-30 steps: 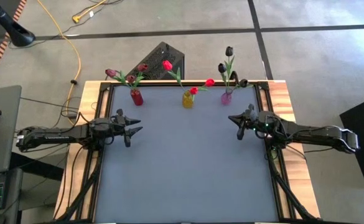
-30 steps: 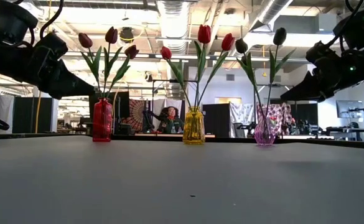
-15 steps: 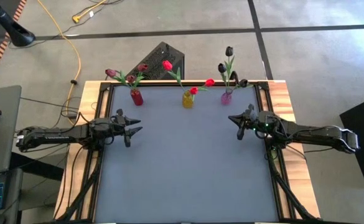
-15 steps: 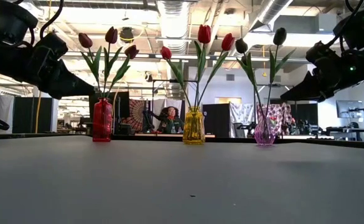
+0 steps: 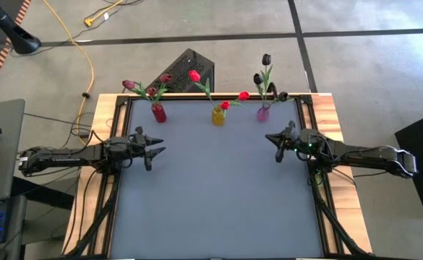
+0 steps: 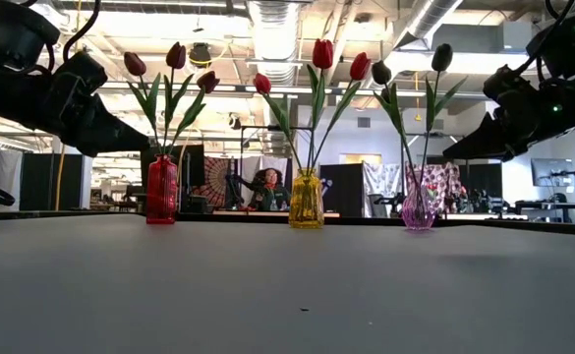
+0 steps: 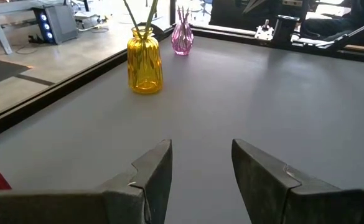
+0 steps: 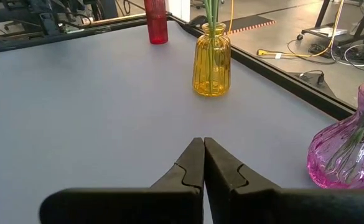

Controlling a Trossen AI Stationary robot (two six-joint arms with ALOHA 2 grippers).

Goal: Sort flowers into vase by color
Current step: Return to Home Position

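High view has the flowers (image 5: 194, 75) standing in vases (image 5: 218, 115) at the surface's (image 5: 211, 195) upper edge, so homing well means slow, level retreats clear of them — left hand (image 5: 157, 148) spread at mid-left, right hand (image 5: 272, 139) pressed together at mid-right.

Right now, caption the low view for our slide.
Maroon tulips in red vase, red tulips in yellow vase, black tulips in purple vase; left arm and right arm raised alongside.

The grey counter (image 5: 211, 188) carries three small glass vases upright in a row along its far edge, well apart: red vase (image 5: 158, 113), yellow vase (image 5: 218, 115), purple vase (image 5: 263, 113).
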